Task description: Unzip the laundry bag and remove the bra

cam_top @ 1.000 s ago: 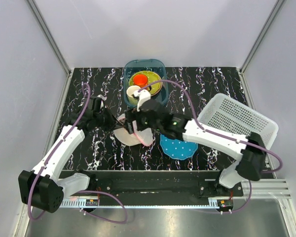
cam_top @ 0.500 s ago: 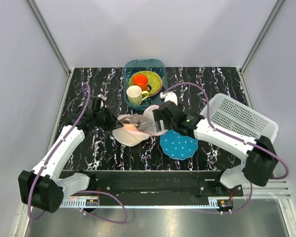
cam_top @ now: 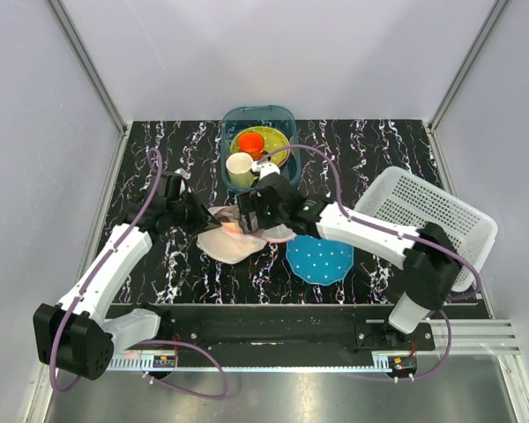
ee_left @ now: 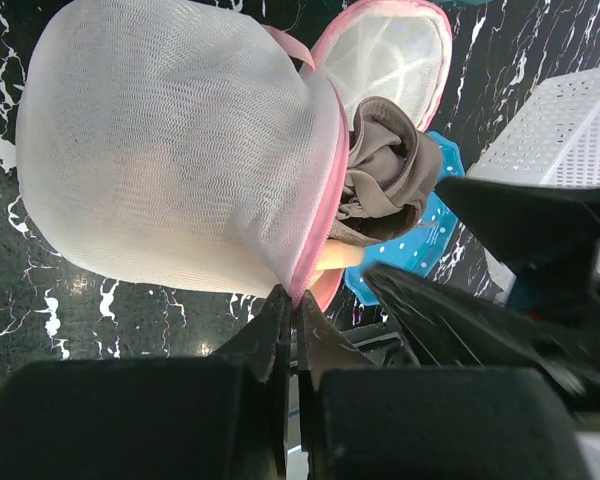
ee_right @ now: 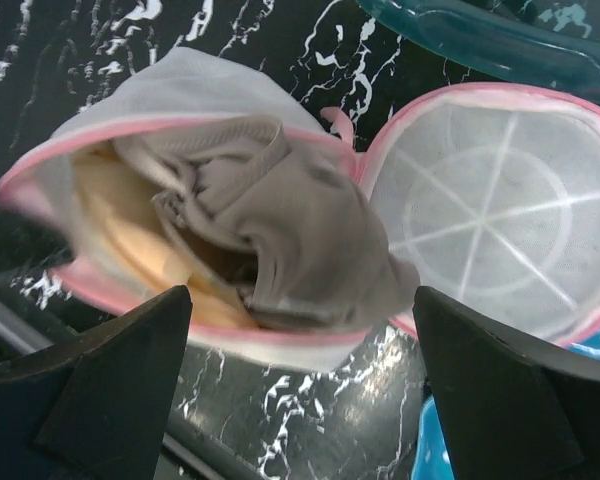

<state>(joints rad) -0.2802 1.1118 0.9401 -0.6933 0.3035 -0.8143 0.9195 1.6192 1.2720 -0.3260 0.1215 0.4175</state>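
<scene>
The laundry bag (cam_top: 229, 245) lies open on the black marbled table, its two white mesh halves edged in pink. The bra (cam_top: 236, 218), beige with greyish fabric, is bunched in the left half (ee_right: 180, 85) and spills over its rim; the flat right half (ee_right: 500, 225) lies empty. My left gripper (cam_top: 200, 220) is shut on the bag's pink rim (ee_left: 315, 240) and holds the domed half (ee_left: 170, 160) up. My right gripper (cam_top: 252, 215) is open, its fingers either side of the bra (ee_right: 300, 230) and just above it. The bra also shows in the left wrist view (ee_left: 385, 170).
A teal tub (cam_top: 282, 113) with a yellow plate, an orange cup and a cream mug (cam_top: 239, 167) stands just behind the bag. A blue dotted plate (cam_top: 319, 261) lies right of the bag. A white perforated basket (cam_top: 423, 216) stands at the right.
My right gripper swung right as the bag's lid half fell open, then came back left over the exposed bra. The left gripper has kept its hold on the rim.
</scene>
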